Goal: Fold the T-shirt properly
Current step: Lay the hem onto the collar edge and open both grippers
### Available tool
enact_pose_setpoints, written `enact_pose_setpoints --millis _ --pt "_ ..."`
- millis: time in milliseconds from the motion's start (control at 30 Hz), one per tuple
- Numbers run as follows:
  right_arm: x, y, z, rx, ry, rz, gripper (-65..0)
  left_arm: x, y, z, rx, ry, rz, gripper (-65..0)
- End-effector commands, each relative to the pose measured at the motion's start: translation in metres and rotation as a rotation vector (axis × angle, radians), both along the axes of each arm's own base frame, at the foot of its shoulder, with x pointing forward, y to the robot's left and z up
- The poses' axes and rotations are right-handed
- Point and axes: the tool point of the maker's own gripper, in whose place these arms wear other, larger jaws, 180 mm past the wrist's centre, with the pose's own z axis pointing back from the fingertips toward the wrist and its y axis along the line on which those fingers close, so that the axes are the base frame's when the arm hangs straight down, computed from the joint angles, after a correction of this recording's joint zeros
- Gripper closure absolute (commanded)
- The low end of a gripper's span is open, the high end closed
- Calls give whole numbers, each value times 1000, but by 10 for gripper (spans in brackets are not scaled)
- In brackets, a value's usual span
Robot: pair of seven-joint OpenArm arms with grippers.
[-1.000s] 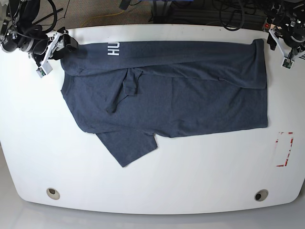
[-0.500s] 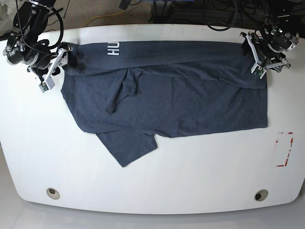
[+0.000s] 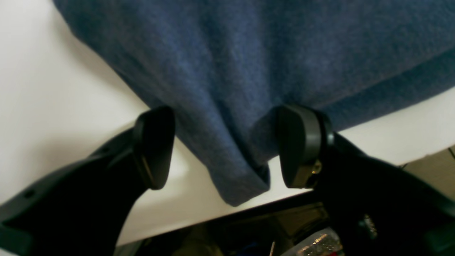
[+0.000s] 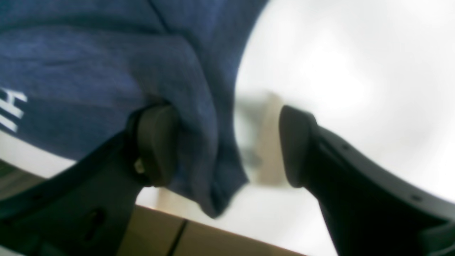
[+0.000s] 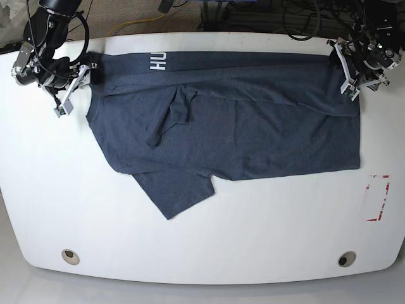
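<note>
Cloth fills the base view: the T-shirt (image 5: 228,126) lies spread on the white surface (image 5: 202,240), its far long edge folded over so white lettering (image 5: 158,61) shows near one corner, and one sleeve (image 5: 174,193) sticks out toward the near edge. A red-and-white marker (image 5: 378,197) sits on the surface close to the shirt's hem end. The right claw (image 5: 71,88) is at the shirt's lettered corner and the left claw (image 5: 349,75) at the opposite far corner, but from here neither opening can be read.

The left wrist view gives what the base view cannot: the left claw (image 3: 220,149) stands apart, with a hemmed corner of the T-shirt (image 3: 249,71) hanging between its fingers (image 3: 298,145). The cloth touches one finger and is clear of the other, so it is not pinched.

The right wrist view is blurred. The right claw (image 4: 227,145) is likewise apart, a bunched corner of the T-shirt (image 4: 106,71) lying against one of its fingers (image 4: 156,142), with a gap to the other. Part of the lettering (image 4: 10,106) shows at the frame's edge.
</note>
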Motion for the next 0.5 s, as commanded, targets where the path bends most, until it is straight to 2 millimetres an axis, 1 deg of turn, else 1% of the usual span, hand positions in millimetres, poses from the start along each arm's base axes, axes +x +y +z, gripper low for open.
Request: enact_pose_setpoints --millis 0,67,100,133,167,200,233,333,367,467 --pt "13 -16 9 -32 -35 21 -390 -1 13 5 50 9 -7 -419" --pt "15 -20 8 -43 -32 47 -296 -1 13 6 54 10 -12 -419" --pt "17 -20 6 -44 -33 60 -236 1 13 10 59 -4 -17 -419" --pt "17 -21 4 -44 -28 66 -192 3 13 14 65 -15 -21 -419" --pt "16 -23 3 -46 -24 68 -176 4 14 16 69 -22 -20 -419" --pt "16 -26 4 -53 -18 72 -173 6 17 21 80 -36 -14 -419" --pt "17 -30 6 -65 -20 75 -184 8 21 27 91 -53 -3 -419" --pt "18 -35 10 -79 -23 80 -219 5 34 39 119 -78 31 -419" --pt "21 -37 17 -98 -37 92 -227 6 39 45 132 -95 44 -419" --pt "28 -31 35 -141 -75 139 -231 7 49 55 153 -120 72 -419"
